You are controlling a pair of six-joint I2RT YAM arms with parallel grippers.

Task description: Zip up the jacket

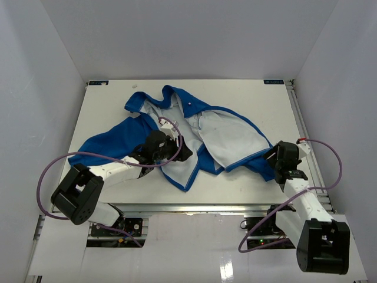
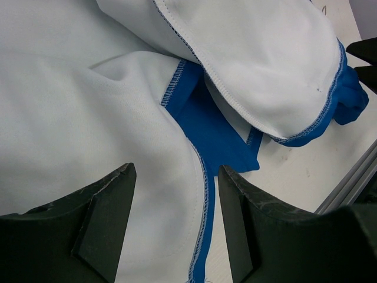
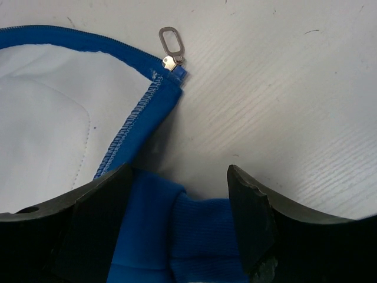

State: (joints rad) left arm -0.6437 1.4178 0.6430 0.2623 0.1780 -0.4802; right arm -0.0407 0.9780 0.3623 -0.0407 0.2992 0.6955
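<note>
Between the black fingers of the left gripper (image 2: 177,177), spread wide with nothing clamped: pale grey-white lining of the large, soft, bright-blue jacket (image 2: 88,106), with a blue-stitched hem edge (image 2: 204,200) running down through the gap. Whether touching the cloth, cannot tell. Just past the fingertips, a wedge of blue outer cloth (image 2: 212,130) tucked under a second lining-side panel (image 2: 259,65) trimmed in blue.

From above, jacket lying open and rumpled, lining up, on the middle of the flat white table (image 1: 265,106), collar toward the far edge, one blue sleeve (image 1: 106,144) trailing off to the left. Left gripper poised over the jacket's near-left part.

At the jacket's near-right corner, right gripper (image 3: 179,174) likewise wide apart and holding nothing, over a ribbed blue cuff (image 3: 200,230) and bare tabletop. Just beyond its fingertips, at the end of the jacket's blue zipper edge (image 3: 70,35), a small silver metal zipper pull (image 3: 170,40) flat on the table, its loop pointing away from the cloth.

Beyond the jacket, at both far table corners, small blue-printed labels (image 1: 97,83), too small to read. Near the jacket's sides, looping purple cables (image 1: 106,156) on both arms.
</note>
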